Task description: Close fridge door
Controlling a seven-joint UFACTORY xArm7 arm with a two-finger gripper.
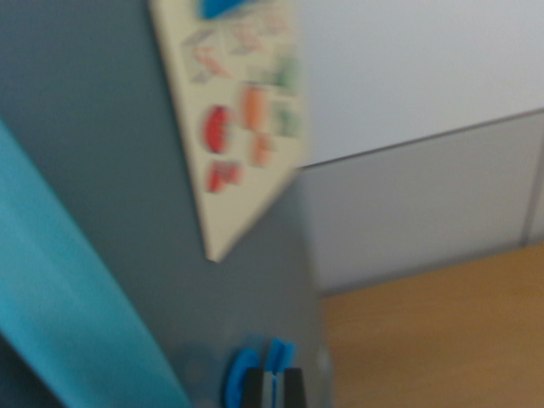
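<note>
The whole wrist view is motion-blurred. A grey fridge door [110, 170] fills the view's left and middle, its edge running down near the centre. A cream sheet [242, 110] with red, orange and green shapes is stuck on it, with a blue piece [223, 7] at the top. My gripper [272, 387] shows at the bottom edge as two black fingertips in front of a blue thing on the door. The tips stand close together with nothing between them, right against the door's lower surface near its edge.
A teal strip [68, 289] runs diagonally down the left side of the door. To the right are a white and grey panelled wall [425, 153] and a wooden floor [442, 331] beyond the door's edge.
</note>
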